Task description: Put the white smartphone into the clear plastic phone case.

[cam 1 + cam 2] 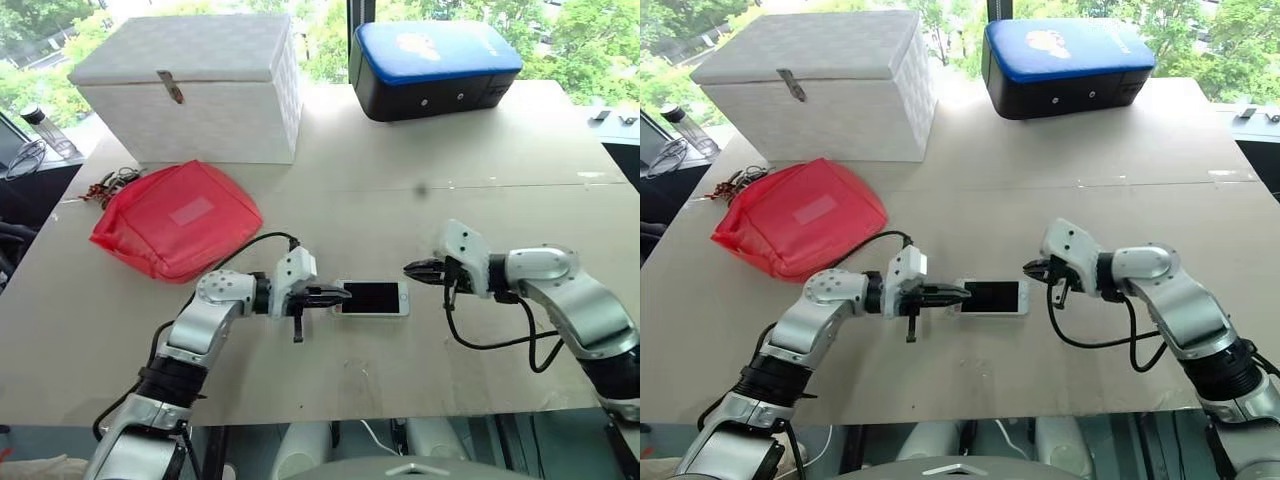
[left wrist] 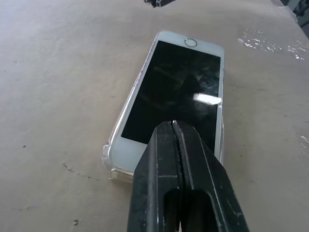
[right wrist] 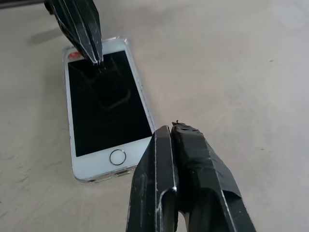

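Note:
The white smartphone (image 1: 370,298) lies flat and screen up in the middle of the table. The clear plastic phone case (image 2: 107,153) shows as a transparent rim around its edges and corners, so the phone sits inside it. My left gripper (image 1: 343,294) is shut and empty, its tip over the phone's end away from the home button; whether it touches the screen I cannot tell. My right gripper (image 1: 408,269) is shut and empty, hovering just past the home-button end, apart from the phone. The right wrist view shows the left gripper (image 3: 96,58) at the phone's far end.
A red pouch (image 1: 175,218) lies on the table to the left, behind my left arm. A white lidded box (image 1: 190,85) stands at the back left and a blue-topped black case (image 1: 432,65) at the back right. The table's front edge (image 1: 400,408) runs well below the phone.

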`<state>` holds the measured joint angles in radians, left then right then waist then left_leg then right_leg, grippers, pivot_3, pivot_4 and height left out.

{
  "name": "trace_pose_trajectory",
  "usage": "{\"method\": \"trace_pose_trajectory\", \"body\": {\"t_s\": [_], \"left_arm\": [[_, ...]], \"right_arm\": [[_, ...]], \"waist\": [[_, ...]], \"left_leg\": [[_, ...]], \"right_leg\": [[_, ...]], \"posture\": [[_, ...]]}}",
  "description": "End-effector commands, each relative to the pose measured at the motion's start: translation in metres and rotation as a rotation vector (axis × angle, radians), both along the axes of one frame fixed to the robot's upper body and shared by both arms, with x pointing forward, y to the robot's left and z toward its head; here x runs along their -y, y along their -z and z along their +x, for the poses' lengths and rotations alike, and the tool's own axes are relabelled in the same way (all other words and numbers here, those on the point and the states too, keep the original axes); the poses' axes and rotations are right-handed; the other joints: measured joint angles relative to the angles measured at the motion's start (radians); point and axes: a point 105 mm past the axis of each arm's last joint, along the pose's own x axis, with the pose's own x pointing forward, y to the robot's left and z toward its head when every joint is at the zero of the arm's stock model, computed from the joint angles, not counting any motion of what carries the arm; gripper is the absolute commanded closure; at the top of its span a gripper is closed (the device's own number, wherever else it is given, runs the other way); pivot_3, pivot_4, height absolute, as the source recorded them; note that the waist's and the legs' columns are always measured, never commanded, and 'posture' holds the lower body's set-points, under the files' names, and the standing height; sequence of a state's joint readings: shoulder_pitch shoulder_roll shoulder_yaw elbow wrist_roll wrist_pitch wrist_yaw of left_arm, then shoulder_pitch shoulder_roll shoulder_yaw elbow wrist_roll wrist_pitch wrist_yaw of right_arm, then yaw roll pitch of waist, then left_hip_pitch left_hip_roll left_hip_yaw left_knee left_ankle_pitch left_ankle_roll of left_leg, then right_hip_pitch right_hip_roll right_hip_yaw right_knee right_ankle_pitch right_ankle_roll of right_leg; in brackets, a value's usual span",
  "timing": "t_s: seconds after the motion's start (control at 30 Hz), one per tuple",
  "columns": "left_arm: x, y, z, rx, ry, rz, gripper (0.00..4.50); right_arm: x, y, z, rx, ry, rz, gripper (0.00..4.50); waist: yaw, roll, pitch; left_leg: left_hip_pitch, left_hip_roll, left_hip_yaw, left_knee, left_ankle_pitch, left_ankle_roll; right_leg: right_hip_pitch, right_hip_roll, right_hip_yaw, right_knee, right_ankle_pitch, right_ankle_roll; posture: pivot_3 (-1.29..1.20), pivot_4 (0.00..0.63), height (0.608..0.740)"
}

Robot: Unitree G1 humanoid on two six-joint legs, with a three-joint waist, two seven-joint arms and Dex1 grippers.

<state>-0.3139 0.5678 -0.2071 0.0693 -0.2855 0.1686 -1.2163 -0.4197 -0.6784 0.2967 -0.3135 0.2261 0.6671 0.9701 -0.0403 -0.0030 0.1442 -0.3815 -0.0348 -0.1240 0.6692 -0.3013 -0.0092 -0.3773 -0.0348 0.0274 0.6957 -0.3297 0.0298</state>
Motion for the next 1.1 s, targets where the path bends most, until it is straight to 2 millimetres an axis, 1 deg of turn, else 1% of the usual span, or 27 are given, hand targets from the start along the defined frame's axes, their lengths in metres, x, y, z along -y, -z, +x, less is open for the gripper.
{"method": "trace_pose_trajectory", "body": {"t_s": [0.03, 0.17, 0.3, 0.4, 0.47, 0.53, 0.7, 0.77, 0.87, 0.93, 1.1], "left_arm": [[-0.002, 0.006, -0.001, -0.005, 0.005, 0.032, 4.5], [-0.001, 0.008, -0.004, -0.005, 0.005, 0.034, 4.5], [0.003, 0.006, -0.004, -0.001, -0.004, 0.028, 4.5], [0.003, 0.007, -0.004, -0.004, -0.019, 0.028, 4.5], [0.002, 0.01, -0.004, -0.008, -0.027, 0.031, 4.5], [0.0, 0.011, -0.004, -0.009, -0.032, 0.033, 4.5], [-0.003, 0.013, -0.005, -0.013, -0.047, 0.037, 4.5], [-0.004, 0.014, -0.005, -0.013, -0.051, 0.039, 4.5], [-0.004, 0.014, -0.006, -0.013, -0.053, 0.039, 4.5], [-0.003, 0.014, -0.007, -0.013, -0.053, 0.039, 4.5], [-0.003, 0.013, -0.006, -0.011, -0.057, 0.04, 4.5]], "right_arm": [[-0.002, 0.009, -0.002, -0.032, -0.03, -0.042, 4.48], [0.004, 0.029, -0.007, -0.133, -0.031, -0.091, 4.48], [0.009, 0.044, -0.009, -0.187, -0.04, -0.142, 4.48], [0.009, 0.059, -0.017, -0.254, -0.076, -0.193, 4.48], [0.011, 0.07, -0.017, -0.283, -0.08, -0.225, 4.48], [0.012, 0.077, -0.017, -0.298, -0.083, -0.245, 4.48], [0.016, 0.098, -0.019, -0.351, -0.084, -0.296, 4.48], [0.016, 0.105, -0.02, -0.383, -0.082, -0.302, 4.48], [0.017, 0.116, -0.021, -0.437, -0.061, -0.309, 4.48], [0.019, 0.123, -0.022, -0.472, -0.045, -0.318, 4.48], [0.026, 0.132, -0.025, -0.544, -0.006, -0.346, 4.48]], "waist": [[0.0, 0.0, 0.0], [0.0, 0.0, -0.001], [0.001, -0.001, -0.003], [0.001, -0.003, -0.004], [0.002, -0.004, -0.008], [0.002, -0.006, -0.013], [0.002, -0.007, -0.015], [0.002, -0.008, -0.018], [0.002, -0.011, -0.027], [0.001, -0.009, -0.033], [0.001, -0.011, -0.042]], "left_leg": [[0.0, 0.0, 0.0, 0.0, 0.0, 0.0], [0.001, 0.0, 0.0, 0.0, 0.0, 0.0], [0.002, 0.0, -0.001, 0.0, 0.0, 0.0], [0.003, 0.0, -0.001, 0.0, 0.0, 0.0], [0.005, 0.0, -0.001, 0.0, 0.0, 0.0], [0.006, 0.0, -0.002, 0.0, 0.0, 0.0], [0.027, 0.0, -0.002, -0.003, -0.003, 0.005], [0.038, 0.0, -0.002, -0.007, -0.003, 0.006], [0.039, 0.001, -0.002, -0.009, -0.003, 0.006], [0.039, 0.001, -0.003, -0.009, -0.003, 0.006], [0.042, 0.001, -0.003, -0.011, -0.003, 0.006]], "right_leg": [[0.0, 0.0, 0.0, 0.0, 0.0, 0.0], [0.001, 0.0, 0.0, 0.0, 0.0, 0.0], [0.002, 0.0, 0.0, 0.0, 0.0, 0.0], [0.003, 0.0, 0.0, 0.0, 0.0, 0.0], [0.005, 0.0, -0.001, 0.0, 0.0, 0.0], [0.007, 0.0, -0.001, -0.001, 0.0, 0.0], [0.028, 0.0, -0.001, -0.006, 0.0, 0.0], [0.038, 0.0, -0.001, -0.01, 0.0, 0.0], [0.038, 0.0, -0.001, -0.011, 0.0, 0.0], [0.038, 0.0, -0.001, -0.011, 0.0, 0.0], [0.04, 0.0, 0.0, -0.012, 0.0, 0.0]], "posture": [[0.0, 0.15, 0.74], [0.0, 0.15, 0.74], [0.0, 0.15, 0.74], [0.0, 0.15, 0.74], [0.0, 0.15, 0.74], [0.0, 0.15, 0.74], [0.0, 0.15, 0.74], [0.0, 0.15, 0.74], [0.0, 0.15, 0.74], [0.0, 0.15, 0.74], [0.0, 0.15, 0.74]]}}
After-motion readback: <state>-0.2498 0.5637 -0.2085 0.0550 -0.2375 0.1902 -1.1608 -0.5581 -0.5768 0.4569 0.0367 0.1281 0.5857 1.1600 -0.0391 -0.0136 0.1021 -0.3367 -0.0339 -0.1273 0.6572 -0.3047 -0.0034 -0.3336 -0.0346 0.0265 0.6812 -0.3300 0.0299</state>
